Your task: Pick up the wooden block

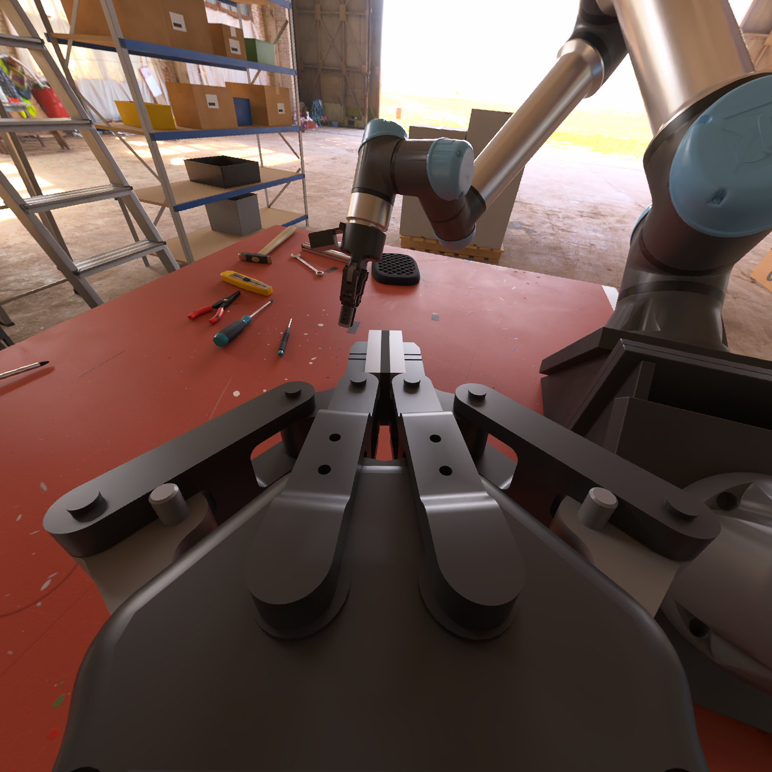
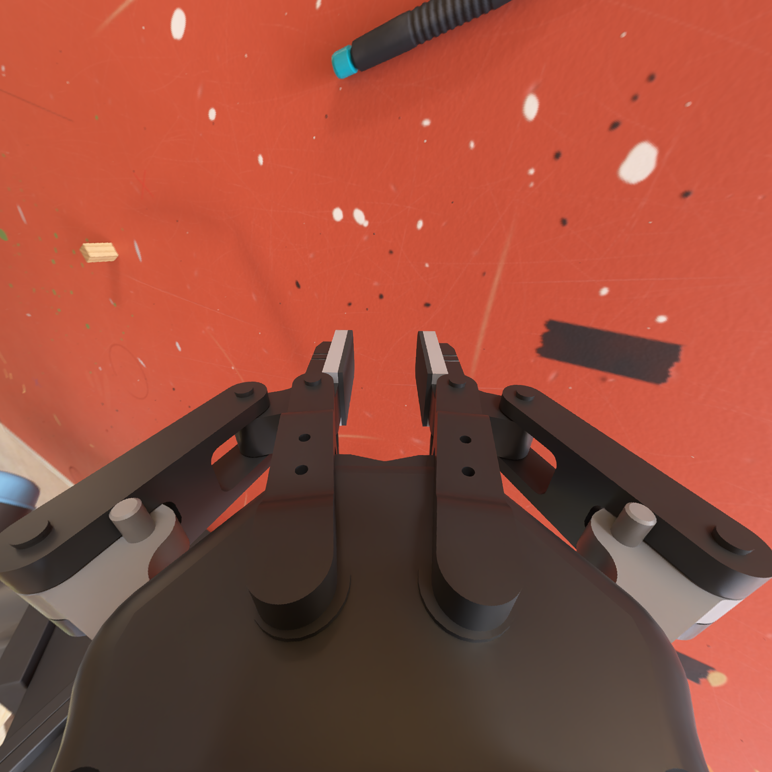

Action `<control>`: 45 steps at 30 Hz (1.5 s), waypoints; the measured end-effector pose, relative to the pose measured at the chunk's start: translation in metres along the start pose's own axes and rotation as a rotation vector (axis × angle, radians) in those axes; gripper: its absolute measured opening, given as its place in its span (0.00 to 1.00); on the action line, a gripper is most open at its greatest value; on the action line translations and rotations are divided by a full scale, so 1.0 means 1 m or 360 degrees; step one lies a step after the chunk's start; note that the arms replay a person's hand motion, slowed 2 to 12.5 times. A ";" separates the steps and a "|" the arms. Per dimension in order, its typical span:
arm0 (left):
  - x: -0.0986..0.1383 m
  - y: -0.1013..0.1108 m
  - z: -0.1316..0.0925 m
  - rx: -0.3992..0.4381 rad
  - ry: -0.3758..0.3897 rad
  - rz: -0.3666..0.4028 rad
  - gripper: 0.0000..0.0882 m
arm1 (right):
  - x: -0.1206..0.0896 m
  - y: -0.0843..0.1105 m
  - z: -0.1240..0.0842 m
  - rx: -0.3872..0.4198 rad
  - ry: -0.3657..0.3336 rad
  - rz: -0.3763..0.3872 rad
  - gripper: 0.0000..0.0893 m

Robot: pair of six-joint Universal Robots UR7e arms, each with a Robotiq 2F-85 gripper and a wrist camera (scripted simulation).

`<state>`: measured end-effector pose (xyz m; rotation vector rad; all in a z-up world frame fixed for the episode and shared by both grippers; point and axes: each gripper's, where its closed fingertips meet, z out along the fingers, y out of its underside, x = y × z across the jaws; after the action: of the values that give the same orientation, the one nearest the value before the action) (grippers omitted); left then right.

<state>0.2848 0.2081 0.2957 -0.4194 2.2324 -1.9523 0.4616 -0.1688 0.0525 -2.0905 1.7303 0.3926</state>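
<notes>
Your right gripper [image 2: 384,376], partly open and empty, points at bare red worktop [image 2: 459,259] while the wooden block [image 2: 99,252] lies well aside toward the view's left edge, so descending now closes on nothing; left gripper [image 1: 384,351] is closed, empty.

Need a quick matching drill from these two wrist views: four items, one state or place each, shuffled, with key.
Items:
1. left gripper
2. right gripper
3. wooden block
4. utility knife

States or places:
A. yellow, lying on the table between the hammer and the pliers
B. fingers parted, nothing between them
C. lying on the red table, off to the left of the right gripper, not touched
D. pads pressed together, holding nothing

Pairs: 1-D, 2-B, 3-C, 4-A
</notes>
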 end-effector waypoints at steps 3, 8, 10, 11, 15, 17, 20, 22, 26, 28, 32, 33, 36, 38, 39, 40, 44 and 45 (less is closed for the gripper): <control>0.002 -0.001 -0.001 0.0000 0.0003 0.0000 0.00 | 0.005 -0.002 -0.004 0.0027 0.0102 0.0001 0.32; 0.008 -0.004 -0.003 0.0008 0.0009 0.0015 0.00 | -0.005 -0.009 -0.016 0.0092 0.0214 -0.0057 0.36; 0.011 -0.006 -0.004 0.0012 0.0008 0.0033 0.00 | -0.011 -0.013 -0.023 0.0112 0.0267 -0.0106 0.36; 0.012 -0.007 -0.005 0.0013 0.0005 0.0044 0.00 | -0.014 -0.015 -0.028 0.0128 0.0308 -0.0137 0.36; 0.016 -0.010 -0.007 0.0008 -0.0026 0.0084 0.00 | -0.025 -0.028 -0.051 0.0219 0.0523 -0.0287 0.35; 0.017 -0.010 -0.009 0.0000 -0.0046 0.0097 0.00 | -0.032 -0.034 -0.065 0.0270 0.0642 -0.0372 0.35; 0.019 -0.010 -0.010 -0.0012 -0.0063 0.0108 0.00 | -0.042 -0.043 -0.087 0.0343 0.0826 -0.0490 0.34; 0.021 -0.010 -0.011 -0.0016 -0.0062 0.0114 0.00 | -0.050 -0.047 -0.101 0.0382 0.0942 -0.0555 0.34; 0.024 -0.011 -0.012 -0.0017 -0.0049 0.0119 0.00 | -0.067 -0.053 -0.122 0.0442 0.1105 -0.0660 0.35; 0.025 -0.011 -0.012 -0.0016 -0.0046 0.0120 0.00 | -0.077 -0.055 -0.128 0.0480 0.1143 -0.0714 0.35; 0.024 -0.012 -0.013 -0.0013 -0.0051 0.0120 0.00 | -0.103 -0.057 -0.132 0.0582 0.1131 -0.0826 0.34; 0.024 -0.012 -0.013 -0.0012 -0.0053 0.0118 0.00 | -0.109 -0.057 -0.131 0.0609 0.1113 -0.0849 0.34; 0.022 -0.012 -0.014 -0.0010 -0.0061 0.0110 0.00 | -0.129 -0.054 -0.122 0.0674 0.1022 -0.0914 0.34; 0.021 -0.012 -0.015 -0.0008 -0.0067 0.0106 0.00 | -0.143 -0.051 -0.113 0.0706 0.0931 -0.0953 0.34; 0.020 -0.012 -0.015 -0.0007 -0.0071 0.0104 0.00 | -0.150 -0.049 -0.107 0.0723 0.0883 -0.0966 0.34; 0.019 -0.012 -0.016 -0.0006 -0.0074 0.0104 0.00 | -0.157 -0.046 -0.102 0.0739 0.0831 -0.0977 0.34; 0.016 -0.011 -0.017 -0.0007 -0.0092 0.0101 0.00 | -0.183 -0.036 -0.077 0.0783 0.0644 -0.1020 0.32; 0.015 -0.011 -0.017 -0.0008 -0.0098 0.0099 0.00 | -0.189 -0.034 -0.071 0.0791 0.0608 -0.1032 0.32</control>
<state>0.2665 0.2187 0.3101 -0.3995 2.1860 -1.8779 0.4552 -0.0324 0.2055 -2.2558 1.0492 -0.5937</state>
